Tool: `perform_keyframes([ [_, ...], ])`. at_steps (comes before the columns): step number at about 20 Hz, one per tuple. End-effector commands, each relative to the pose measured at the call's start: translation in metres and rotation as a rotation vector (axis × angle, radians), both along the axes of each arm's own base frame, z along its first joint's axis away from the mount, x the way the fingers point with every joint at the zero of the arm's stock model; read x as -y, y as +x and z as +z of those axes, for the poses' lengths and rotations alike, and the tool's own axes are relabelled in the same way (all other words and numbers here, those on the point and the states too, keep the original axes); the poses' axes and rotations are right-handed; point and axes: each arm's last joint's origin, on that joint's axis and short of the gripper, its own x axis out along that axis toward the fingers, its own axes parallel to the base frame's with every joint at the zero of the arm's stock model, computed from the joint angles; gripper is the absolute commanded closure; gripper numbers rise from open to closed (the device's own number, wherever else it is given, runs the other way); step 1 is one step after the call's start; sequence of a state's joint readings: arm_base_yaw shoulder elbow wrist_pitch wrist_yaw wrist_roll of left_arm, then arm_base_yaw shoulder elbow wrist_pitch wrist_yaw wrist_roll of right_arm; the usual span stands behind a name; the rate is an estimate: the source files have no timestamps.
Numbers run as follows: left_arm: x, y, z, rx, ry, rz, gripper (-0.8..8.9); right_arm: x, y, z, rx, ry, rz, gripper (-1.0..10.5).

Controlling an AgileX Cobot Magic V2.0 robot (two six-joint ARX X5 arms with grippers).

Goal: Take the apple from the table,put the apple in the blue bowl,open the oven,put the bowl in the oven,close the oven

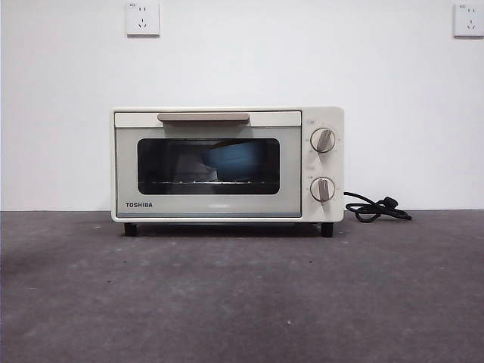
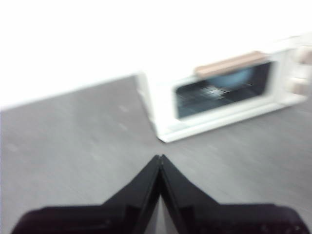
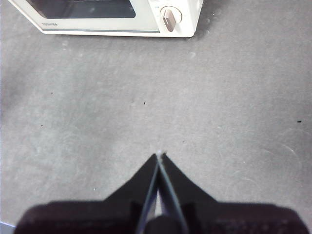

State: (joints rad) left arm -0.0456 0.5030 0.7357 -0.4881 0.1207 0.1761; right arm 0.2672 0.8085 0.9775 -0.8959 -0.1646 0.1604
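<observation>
Nearest, only bare table (image 1: pixel 242 302): dark grey, lightly speckled, wide across the front view.

In the left wrist view, left gripper (image 2: pixel 160 157) with both black jaws pressed together at the tips, holding nothing, above the grey surface and well apart from the oven (image 2: pixel 229 92), which lies at about 1 o'clock from the tips in that blurred picture. In the right wrist view, right gripper (image 3: pixel 159 156) also with jaws together and empty, over the table (image 3: pixel 146 112), with the oven's lower front edge and one knob at about 12 o'clock, well apart. No arm visible in the front view.

Farther back, standing on the table (image 2: pixel 73 131) on small black feet: the cream-white oven (image 1: pixel 227 162), TOSHIBA written low on its front, at about 12 o'clock from the centre of the front view. Door shut, beige bar handle (image 1: pixel 203 117) along the top edge. Two knobs (image 1: pixel 323 141) on the right panel, one above the other.

Behind the dark glass, on the wire rack: the blue bowl (image 1: pixel 234 162), dim but clearly blue, a little right of the window's middle. Seen also through the glass in the left wrist view, blue bowl (image 2: pixel 229 78). Apple not possible to make out through the glass.

At 3 o'clock from the oven, black cord (image 1: pixel 376 209) coiled loosely on the table. Farthest, white wall with two sockets (image 1: pixel 142 18) high up, at about 11 and 2 o'clock.
</observation>
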Motion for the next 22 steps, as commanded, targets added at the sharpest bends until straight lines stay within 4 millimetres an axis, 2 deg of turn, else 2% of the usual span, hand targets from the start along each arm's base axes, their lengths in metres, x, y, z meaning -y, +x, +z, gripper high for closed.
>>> perform_keyframes([
  [1, -0.001, 0.006, -0.037, 0.126, 0.016, 0.052, 8.17, 0.0, 0.001, -0.003, -0.004, -0.005, 0.002, 9.5],
  [4, -0.001, 0.004, -0.081, 0.239, 0.0, 0.062, 8.17, 0.0, 0.001, -0.003, -0.004, -0.005, 0.002, 9.5],
  [7, -0.003, 0.001, -0.116, 0.215, -0.018, 0.113, 8.17, 0.0, 0.001, -0.003, -0.004, -0.005, 0.002, 9.5],
  [11, -0.004, -0.002, -0.147, 0.193, -0.03, 0.131, 8.17, 0.0, 0.001, -0.003, -0.004, -0.005, 0.002, 9.5],
  [14, -0.004, -0.004, -0.163, 0.157, -0.047, 0.129, 8.17, 0.0, 0.001, -0.003, -0.005, -0.005, 0.002, 9.5],
  [20, -0.006, -0.008, -0.175, 0.043, -0.045, 0.154, 8.17, 0.0, 0.001, -0.003, -0.004, -0.005, 0.002, 9.5],
  [22, -0.007, -0.01, -0.173, 0.067, -0.046, 0.156, 8.17, 0.0, 0.001, -0.003, -0.006, -0.005, 0.002, 9.5],
])
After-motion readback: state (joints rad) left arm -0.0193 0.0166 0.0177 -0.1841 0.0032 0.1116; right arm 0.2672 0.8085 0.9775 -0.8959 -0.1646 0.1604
